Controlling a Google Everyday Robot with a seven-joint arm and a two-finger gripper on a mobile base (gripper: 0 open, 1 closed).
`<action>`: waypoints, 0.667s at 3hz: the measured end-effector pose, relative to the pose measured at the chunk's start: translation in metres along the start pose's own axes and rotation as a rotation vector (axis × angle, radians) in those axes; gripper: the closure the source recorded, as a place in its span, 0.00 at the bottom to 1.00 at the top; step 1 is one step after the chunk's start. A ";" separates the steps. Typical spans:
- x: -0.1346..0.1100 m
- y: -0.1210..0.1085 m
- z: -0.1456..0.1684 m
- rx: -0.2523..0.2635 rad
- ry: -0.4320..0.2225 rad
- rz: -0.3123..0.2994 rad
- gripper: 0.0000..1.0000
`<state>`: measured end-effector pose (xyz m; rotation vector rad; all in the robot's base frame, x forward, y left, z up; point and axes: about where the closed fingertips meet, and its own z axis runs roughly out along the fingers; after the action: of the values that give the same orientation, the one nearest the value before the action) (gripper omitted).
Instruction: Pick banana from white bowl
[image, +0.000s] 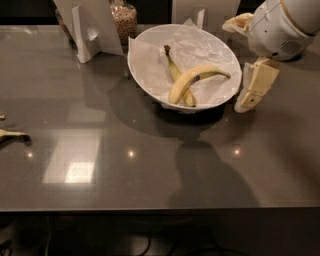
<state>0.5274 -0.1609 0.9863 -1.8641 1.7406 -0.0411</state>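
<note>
Two bananas lie crossed in the white bowl (134, 70), and the one to pick, the fat yellow banana (192, 80) with a little dark sticker, rests on top of the thin yellow banana (173, 70). The gripper (256, 85) hangs just beside the bowl on the right, touching no fruit (it is open). Nothing is picked yet: reaching in, grabbing and lifting are all left.

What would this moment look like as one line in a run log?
stage: pre-grasp | gripper: beside white bowl, outside it | banana: in bowl, across thinner banana, ungrasped
</note>
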 end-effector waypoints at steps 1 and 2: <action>-0.015 -0.061 0.023 0.037 -0.120 -0.063 0.00; -0.015 -0.061 0.024 0.035 -0.120 -0.063 0.00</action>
<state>0.5895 -0.1389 0.9983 -1.8566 1.5905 0.0156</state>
